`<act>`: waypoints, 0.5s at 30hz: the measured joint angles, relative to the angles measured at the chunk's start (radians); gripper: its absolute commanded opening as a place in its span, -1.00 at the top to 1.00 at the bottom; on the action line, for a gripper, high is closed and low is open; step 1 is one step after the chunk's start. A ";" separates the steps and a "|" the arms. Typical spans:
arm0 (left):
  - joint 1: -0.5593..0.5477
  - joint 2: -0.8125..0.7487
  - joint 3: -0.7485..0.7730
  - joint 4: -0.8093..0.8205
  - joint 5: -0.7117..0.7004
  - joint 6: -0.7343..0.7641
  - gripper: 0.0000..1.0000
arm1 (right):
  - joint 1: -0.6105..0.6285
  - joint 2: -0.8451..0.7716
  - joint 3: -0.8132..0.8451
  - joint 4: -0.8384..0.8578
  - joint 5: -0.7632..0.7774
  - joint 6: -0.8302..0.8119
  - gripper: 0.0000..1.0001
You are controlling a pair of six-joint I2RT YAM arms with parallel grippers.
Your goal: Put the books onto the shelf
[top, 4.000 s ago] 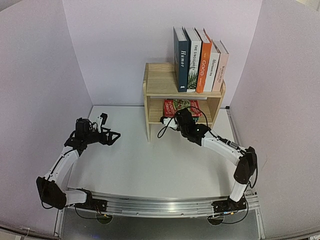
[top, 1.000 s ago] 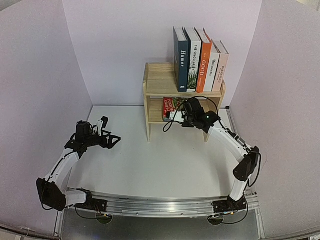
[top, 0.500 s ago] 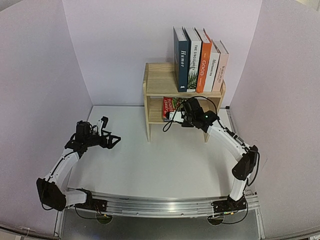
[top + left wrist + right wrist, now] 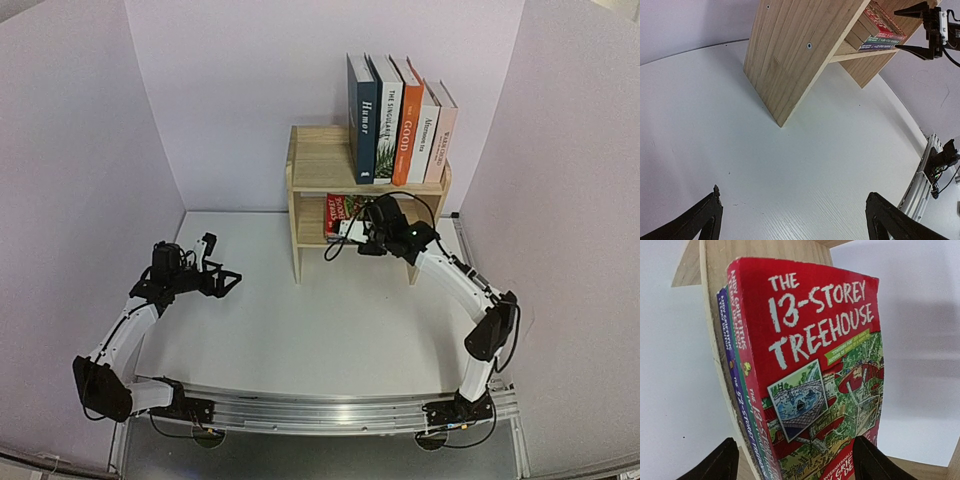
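See the red book [image 4: 810, 365] flat on top of a green book [image 4: 740, 390] and a dark book [image 4: 724, 325], stacked on the lower tier of the shelf [image 4: 318, 165] with spines at the open front. Counts as placed, by the look of it: resting on the stack, in no grip. Above, find five books [image 4: 400, 120] upright on the top tier, toward its right end. Leaves nothing loose on the table [image 4: 270, 320], so probably the last book of the task.

Straddles the stack with the right gripper [image 4: 792, 462], fingers spread wide on either side of the red book, apparently clear of the cover and holding nothing. Looks like the release step.

To do it well:
- Open fully before any retreat.
- Check that neither pad touches the cover.
- Pull straight back along the line of approach, level, so as not to drag the top book off the stack or knock the board above.
- Lift only once clear of the shelf front.

Farther out, holds the left gripper [image 4: 795, 210] fully open and empty above the table, well apart from the shelf. Needs no part in this step; best left where it hangs.
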 measured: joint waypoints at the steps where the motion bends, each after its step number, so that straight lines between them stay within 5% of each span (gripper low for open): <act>1: 0.000 -0.003 -0.004 0.003 -0.003 0.000 -0.99 | 0.010 -0.014 -0.010 0.000 0.002 0.019 -0.54; 9: 0.025 -0.038 -0.113 0.116 -0.081 -0.054 -0.99 | 0.115 -0.233 -0.228 0.037 -0.050 0.383 -0.53; 15: 0.083 -0.040 -0.229 0.263 -0.217 -0.144 -0.99 | -0.003 -0.476 -0.611 0.089 -0.069 0.730 -0.55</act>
